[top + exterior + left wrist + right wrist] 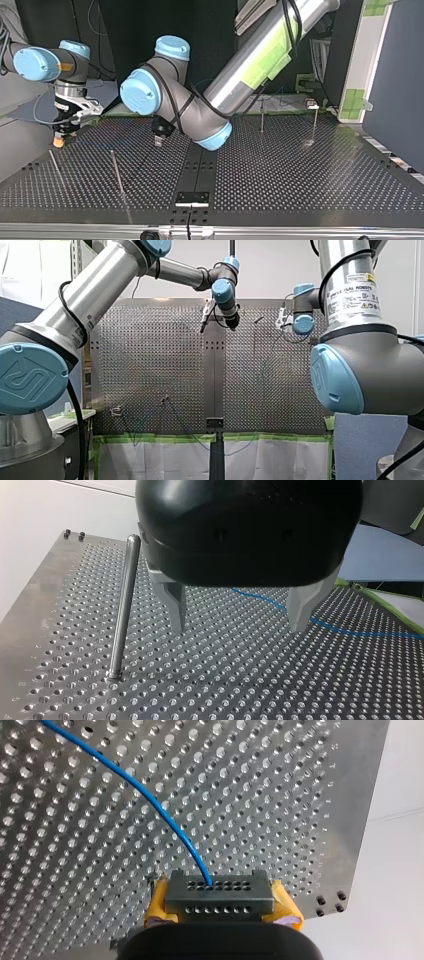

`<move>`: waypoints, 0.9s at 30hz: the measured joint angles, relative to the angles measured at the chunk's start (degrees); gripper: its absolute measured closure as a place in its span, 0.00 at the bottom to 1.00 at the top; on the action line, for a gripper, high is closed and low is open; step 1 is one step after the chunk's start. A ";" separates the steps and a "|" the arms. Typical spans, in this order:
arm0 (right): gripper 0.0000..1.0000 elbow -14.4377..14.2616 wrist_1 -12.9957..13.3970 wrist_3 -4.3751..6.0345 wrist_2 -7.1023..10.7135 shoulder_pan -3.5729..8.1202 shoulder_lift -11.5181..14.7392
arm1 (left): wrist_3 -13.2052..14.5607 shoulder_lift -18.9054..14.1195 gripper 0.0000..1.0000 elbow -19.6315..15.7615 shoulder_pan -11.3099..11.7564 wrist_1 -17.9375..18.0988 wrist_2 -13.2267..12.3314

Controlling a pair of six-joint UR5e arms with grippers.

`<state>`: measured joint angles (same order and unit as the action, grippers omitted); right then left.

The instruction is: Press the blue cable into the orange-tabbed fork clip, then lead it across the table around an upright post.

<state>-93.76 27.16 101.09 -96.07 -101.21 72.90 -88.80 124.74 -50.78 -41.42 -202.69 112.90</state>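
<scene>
- Plainly, in the left wrist view the left gripper (239, 625) hangs high over the perforated table (250, 680). Its two metal fingers are spread wide and hold nothing.
- A steel post (122, 605) stands upright just beside one finger, not touching it, near the table's side edge.
- The blue cable (370, 633) lies flat on the table beyond the fingers. It passes behind one of them and is not between them.
- In the right wrist view the right gripper (222, 912) has its yellow pads closed tight on a dark connector block (220, 890), one pad on each end.
- The cable enters a hole in that block and curves away over the table. The block is held close to a corner of the table.
- In the front view both grippers hang over the far edge, the left by the middle seam and the right further right. The cable shows only as a faint line running down from the right gripper and sagging past the near edge at the middle.
- In the top view the right gripper hangs at the table's corner with a yellow pad tip showing.
- The left gripper sits well above the surface near the middle seam.
- Thin upright posts (118, 172) stand on both halves of the table.
</scene>
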 joint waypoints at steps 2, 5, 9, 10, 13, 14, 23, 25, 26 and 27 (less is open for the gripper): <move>1.00 -0.54 -1.15 0.07 -0.22 0.07 0.53 | -0.02 0.00 0.00 0.00 0.02 0.00 0.02; 1.00 -1.74 -2.96 0.12 -0.34 0.18 1.28 | -0.04 0.00 0.00 -0.01 0.06 0.01 0.08; 1.00 -3.60 -5.50 0.15 -0.43 0.27 2.67 | -0.05 0.00 0.00 0.00 0.12 0.01 0.05; 1.00 -4.04 -6.11 0.19 -0.47 0.27 3.13 | -0.05 0.00 0.00 0.00 0.13 0.01 0.03; 1.00 -5.22 -7.99 0.29 -0.57 0.27 4.75 | -0.05 0.00 0.00 0.00 0.15 0.01 0.00; 1.00 -5.46 -8.71 0.28 -0.58 0.27 5.43 | -0.05 0.00 0.00 0.00 0.16 0.00 0.00; 1.00 -4.85 -12.58 -0.08 -0.03 0.28 8.67 | -0.05 0.00 0.00 0.00 0.18 0.00 0.00; 1.00 -4.44 -13.05 -0.22 0.33 0.28 8.76 | -0.05 0.00 0.00 0.00 0.18 0.00 -0.04; 1.00 -4.14 -13.34 -0.32 0.63 0.28 8.79 | -0.05 0.01 0.00 0.00 0.18 0.00 -0.03; 1.00 -3.90 -13.56 -0.38 0.88 0.28 8.79 | -0.05 0.01 0.00 0.00 0.18 0.01 -0.03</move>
<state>-97.66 13.60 100.71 -95.19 -100.94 81.69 -88.86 124.75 -50.78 -41.24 -202.69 112.87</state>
